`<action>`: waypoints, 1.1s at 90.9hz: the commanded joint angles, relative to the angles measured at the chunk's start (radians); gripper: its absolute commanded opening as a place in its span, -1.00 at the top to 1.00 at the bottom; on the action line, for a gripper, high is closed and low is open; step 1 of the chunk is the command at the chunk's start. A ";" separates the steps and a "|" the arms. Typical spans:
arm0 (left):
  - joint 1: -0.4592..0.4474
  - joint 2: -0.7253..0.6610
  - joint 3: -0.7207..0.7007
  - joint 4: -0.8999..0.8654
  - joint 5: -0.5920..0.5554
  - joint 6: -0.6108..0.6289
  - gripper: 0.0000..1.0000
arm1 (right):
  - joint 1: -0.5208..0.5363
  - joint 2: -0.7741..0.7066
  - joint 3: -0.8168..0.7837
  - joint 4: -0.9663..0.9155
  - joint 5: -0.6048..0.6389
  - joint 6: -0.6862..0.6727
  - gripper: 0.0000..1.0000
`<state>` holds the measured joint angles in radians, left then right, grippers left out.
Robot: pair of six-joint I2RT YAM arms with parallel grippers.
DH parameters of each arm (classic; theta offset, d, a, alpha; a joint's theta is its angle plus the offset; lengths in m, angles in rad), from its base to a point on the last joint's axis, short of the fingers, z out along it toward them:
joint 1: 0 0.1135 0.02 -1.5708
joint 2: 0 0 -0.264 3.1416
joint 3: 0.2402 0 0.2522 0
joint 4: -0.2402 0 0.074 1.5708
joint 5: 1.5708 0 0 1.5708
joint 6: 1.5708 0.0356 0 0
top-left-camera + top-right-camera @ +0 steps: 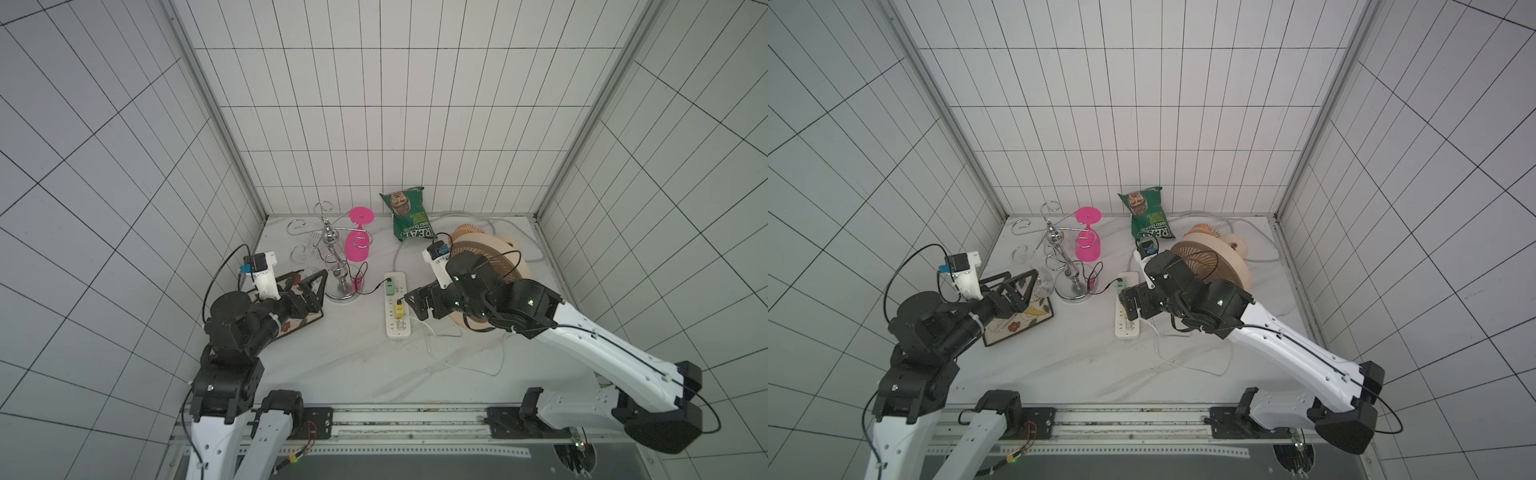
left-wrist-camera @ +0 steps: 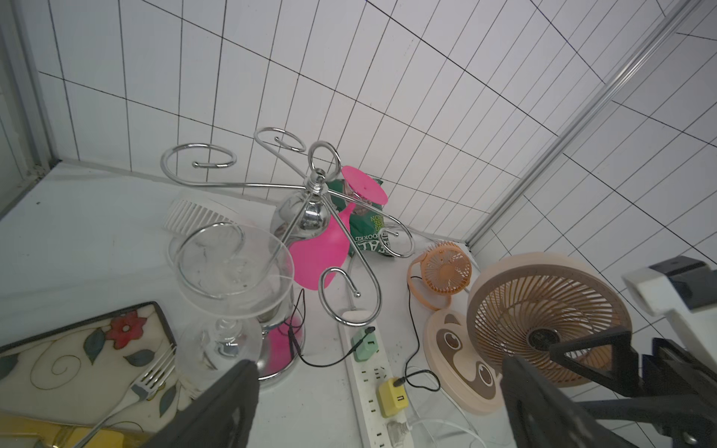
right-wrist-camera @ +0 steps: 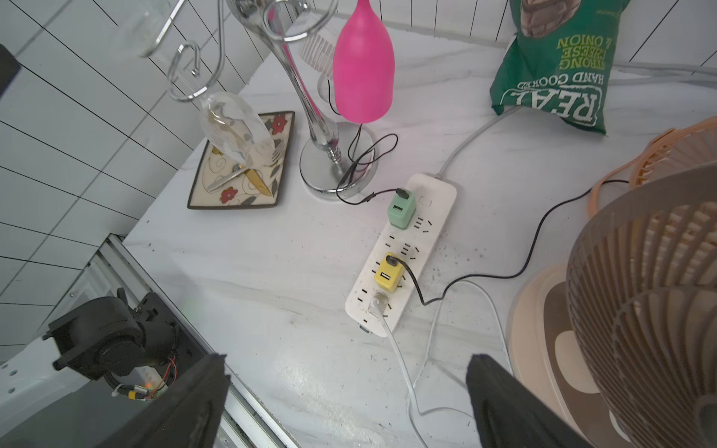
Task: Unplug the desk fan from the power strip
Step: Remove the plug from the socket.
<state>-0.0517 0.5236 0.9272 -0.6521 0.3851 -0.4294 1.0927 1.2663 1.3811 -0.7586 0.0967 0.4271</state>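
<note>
**Right wrist view: right gripper [image 3: 349,403] spread wide beside the power strip [image 3: 434,217]**

The right gripper is seen with its jaws wide apart and nothing between them. It is held above the table [image 3: 271,291], just right of the strip's near end. No contact with the strip or any cord can be made out. The left gripper [image 1: 309,284] is likewise spread wide and empty, held over a flowered plate [image 3: 252,196] at the left, on which a fork [image 2: 151,382] is laid.

The desk fan [image 3: 640,310] is stood upright on its round cream base to the right of the strip, with its brown grille turned toward the left. In both top views it is partly covered by the right arm. Its thin white cord [image 3: 397,357] is looped on the table near the base and led to a white plug [image 3: 378,302] seated at the strip's near end. The strip is laid flat mid-table, running near to far, with a grey cable [image 3: 465,143] leaving its far end.

Just beyond the white plug a yellow adapter [image 3: 388,273] is plugged in, and its black wire is draped over the strip's right edge, close to that plug. A green adapter [image 3: 401,209] is set toward the far end. Farther back are placed a small orange fan [image 2: 446,271], a green crisp bag [image 3: 558,62] and a chrome rack [image 3: 322,128] hung with a pink glass [image 3: 362,70] and a clear glass [image 3: 236,128].
</note>
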 commanded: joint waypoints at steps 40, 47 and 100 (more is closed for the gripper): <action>-0.004 0.048 -0.188 -0.211 0.146 -0.237 -0.97 | 0.044 0.179 -0.107 -0.033 -0.001 0.031 -0.69; -0.017 0.098 -0.202 -0.211 0.194 -0.281 -0.97 | 0.044 0.167 -0.104 -0.064 -0.009 0.053 -0.69; -0.440 0.324 -0.425 0.167 -0.201 -0.776 -0.77 | 0.036 0.257 -0.053 -0.032 0.082 0.214 -0.48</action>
<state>-0.4881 0.8124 0.5568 -0.5930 0.2531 -1.0637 1.1282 1.4776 1.2873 -0.7876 0.1413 0.5690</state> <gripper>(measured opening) 0.903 0.753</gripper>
